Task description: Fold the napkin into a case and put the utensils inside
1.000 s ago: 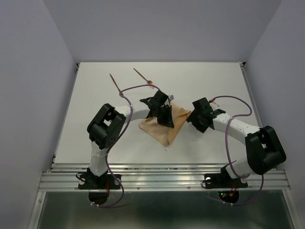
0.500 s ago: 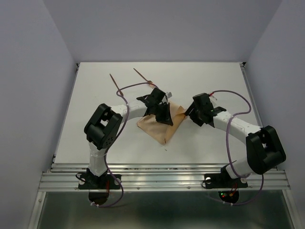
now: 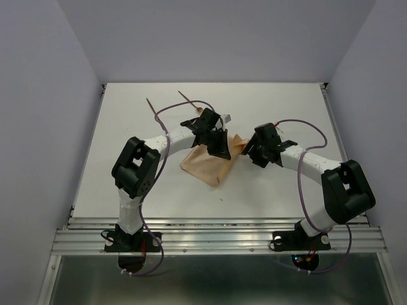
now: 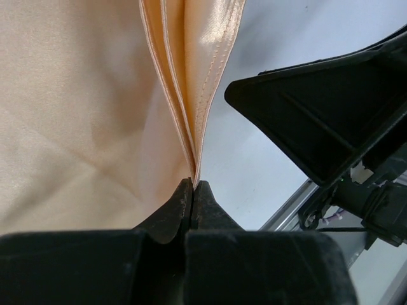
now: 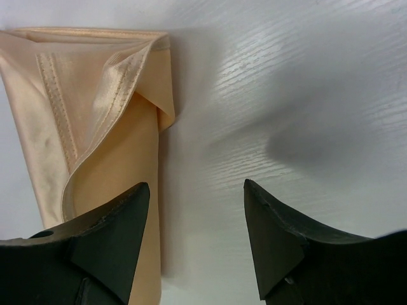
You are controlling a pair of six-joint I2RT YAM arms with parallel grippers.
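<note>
The tan napkin (image 3: 205, 166) lies folded in layers mid-table. My left gripper (image 3: 222, 150) is shut on its stitched layered edge (image 4: 191, 95), pinching the hems between the fingertips (image 4: 181, 203). My right gripper (image 3: 249, 151) is open and empty just right of the napkin's right corner (image 5: 95, 121), one finger (image 5: 121, 222) over the cloth, the other over bare table. The two reddish-brown utensils lie at the back left: both long-handled with a widened head at the near end, partly hidden by the left arm's cable.
White tabletop (image 3: 286, 108) with grey walls on three sides. A metal rail (image 3: 216, 238) runs along the near edge by the arm bases. Purple cables loop over both arms.
My left gripper has pulled the napkin up and left, narrowing the fold. My right gripper has moved left toward the napkin's right corner.
</note>
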